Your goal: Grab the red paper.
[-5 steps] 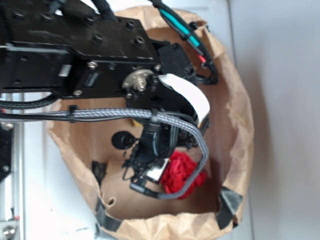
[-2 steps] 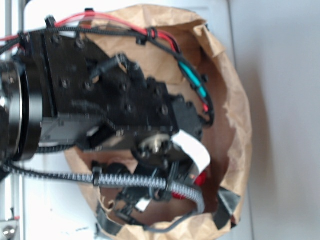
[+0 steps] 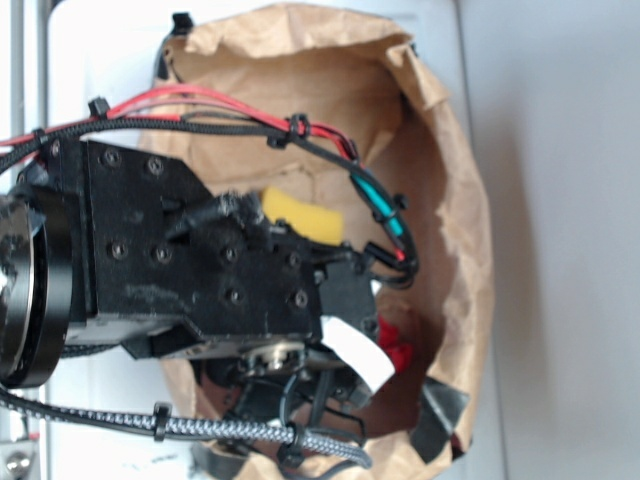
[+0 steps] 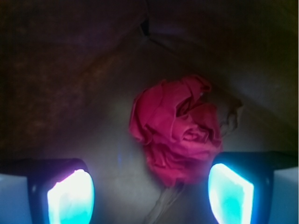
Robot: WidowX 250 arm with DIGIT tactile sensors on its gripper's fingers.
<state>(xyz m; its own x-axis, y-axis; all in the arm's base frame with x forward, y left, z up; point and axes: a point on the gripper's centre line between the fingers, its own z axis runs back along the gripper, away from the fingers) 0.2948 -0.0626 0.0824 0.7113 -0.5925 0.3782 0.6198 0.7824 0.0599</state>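
Item: red paper (image 4: 177, 130). A crumpled wad lying on the floor of the brown paper bag (image 3: 455, 200). In the wrist view it sits off centre, toward the right-hand fingertip (image 4: 231, 191) and partly ahead of it. In the exterior view only a red sliver (image 3: 393, 345) shows past the arm.

Item: gripper (image 4: 149, 193). Your jaws stand wide apart and hold nothing; the wad lies between and beyond them, with no contact visible.

Item: yellow sponge (image 3: 300, 215). It rests higher in the bag, well apart from the wad. Leave it.

Step in hand: approach, by my judgement; the grasp is not yet made.

Next move: shift the gripper toward the wad to centre it, go lower, then close. Mind the bag wall.
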